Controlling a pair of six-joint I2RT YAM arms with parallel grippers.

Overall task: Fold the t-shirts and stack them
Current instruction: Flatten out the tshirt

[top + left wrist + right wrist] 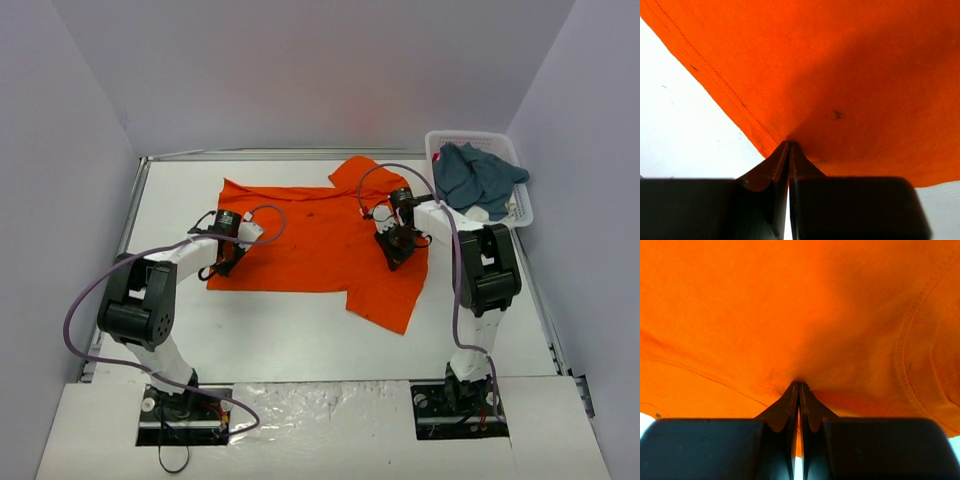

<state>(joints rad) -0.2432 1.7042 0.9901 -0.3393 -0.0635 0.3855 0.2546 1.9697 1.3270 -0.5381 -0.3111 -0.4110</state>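
Observation:
The orange t-shirt (310,235) lies spread flat on the white table (180,200), one sleeve pointing to the front right. My left gripper (222,262) sits at the shirt's left edge. In the left wrist view my left gripper (789,144) is shut, pinching the stitched hem of the orange t-shirt (840,65). My right gripper (397,250) rests on the shirt's right part. In the right wrist view my right gripper (800,385) is shut on a fold of the orange t-shirt (790,305), near its ribbed collar (920,350). The teal-blue t-shirt (478,175) lies crumpled in the basket.
A white lattice basket (470,136) stands at the back right corner, close behind my right arm. Grey walls enclose the table on three sides. A metal rail (128,215) runs along the table's left edge.

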